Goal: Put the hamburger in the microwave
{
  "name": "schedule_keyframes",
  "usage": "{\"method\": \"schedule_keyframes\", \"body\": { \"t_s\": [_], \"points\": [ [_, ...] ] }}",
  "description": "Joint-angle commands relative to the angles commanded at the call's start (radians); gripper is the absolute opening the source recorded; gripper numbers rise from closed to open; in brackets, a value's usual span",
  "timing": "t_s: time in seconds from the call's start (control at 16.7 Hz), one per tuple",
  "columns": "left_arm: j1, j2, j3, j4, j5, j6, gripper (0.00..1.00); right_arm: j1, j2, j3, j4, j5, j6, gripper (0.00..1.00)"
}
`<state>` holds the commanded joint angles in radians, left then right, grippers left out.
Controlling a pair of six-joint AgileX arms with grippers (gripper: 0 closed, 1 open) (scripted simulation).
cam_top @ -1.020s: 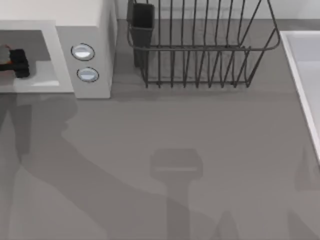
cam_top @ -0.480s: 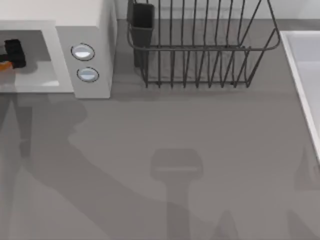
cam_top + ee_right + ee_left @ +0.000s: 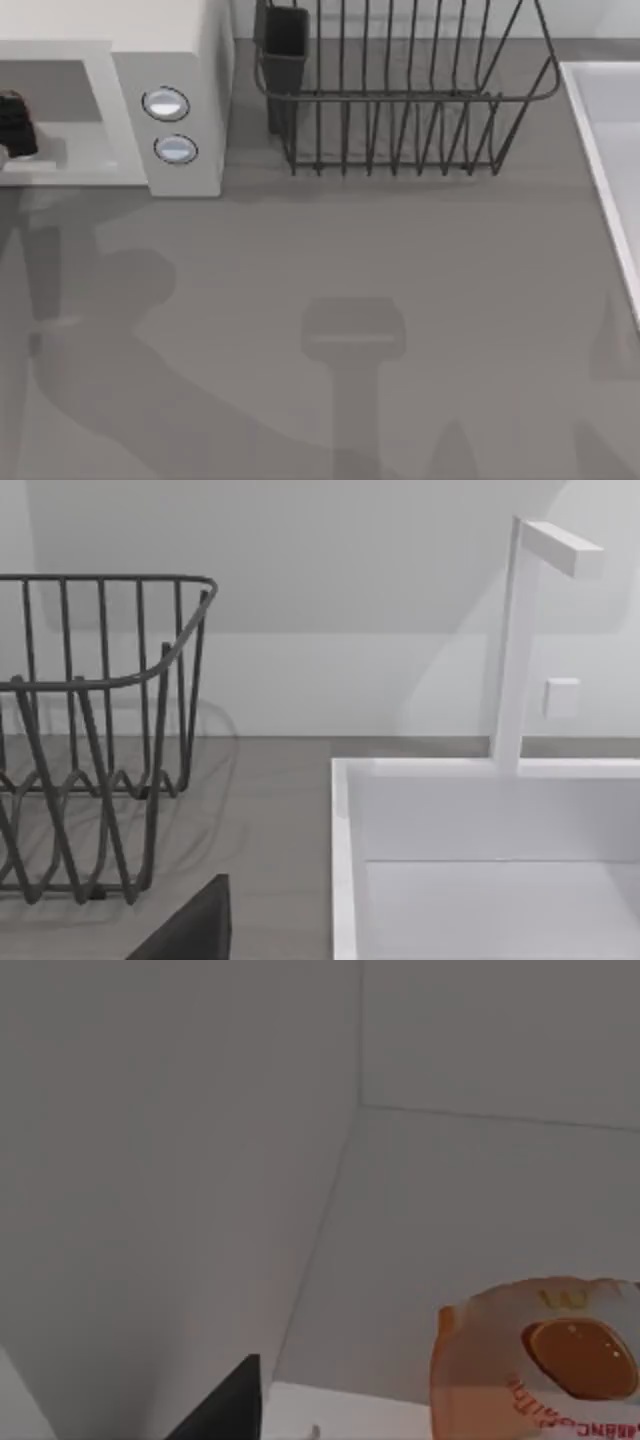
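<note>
Orange-and-white hamburger (image 3: 540, 1365) inside grey microwave (image 3: 120, 60) cavity; left gripper (image 3: 12, 125) there.

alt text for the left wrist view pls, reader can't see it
A wrapped orange-and-white hamburger sits on the pale grey floor of the microwave cavity, near a corner where two plain walls meet. A dark fingertip of the left gripper pokes into the picture's edge.

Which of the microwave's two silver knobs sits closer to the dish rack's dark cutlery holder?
The upper knob on the microwave; the other knob sits below it, farther from the cutlery holder.
</note>
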<state>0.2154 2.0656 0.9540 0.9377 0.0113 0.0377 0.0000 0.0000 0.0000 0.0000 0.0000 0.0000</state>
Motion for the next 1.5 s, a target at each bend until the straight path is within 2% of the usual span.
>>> {"method": "schedule_keyframes", "body": {
  "t_s": [0.42, 0.84, 1.32, 1.5],
  "points": [
    [0.071, -0.139, -0.316, 0.126, 0.072, 0.036, 1.00, 0.000, 0.000, 0.000, 0.000, 0.000, 0.000, 1.00],
    [0.126, -0.208, -0.586, 0.140, 0.165, 0.069, 1.00, 0.000, 0.000, 0.000, 0.000, 0.000, 0.000, 1.00],
    [0.122, -0.192, -0.616, 0.125, 0.174, 0.071, 1.00, 0.000, 0.000, 0.000, 0.000, 0.000, 0.000, 1.00],
    [0.156, -0.244, -0.593, 0.089, 0.159, 0.058, 1.00, 0.000, 0.000, 0.000, 0.000, 0.000, 0.000, 1.00]
  ]
}}
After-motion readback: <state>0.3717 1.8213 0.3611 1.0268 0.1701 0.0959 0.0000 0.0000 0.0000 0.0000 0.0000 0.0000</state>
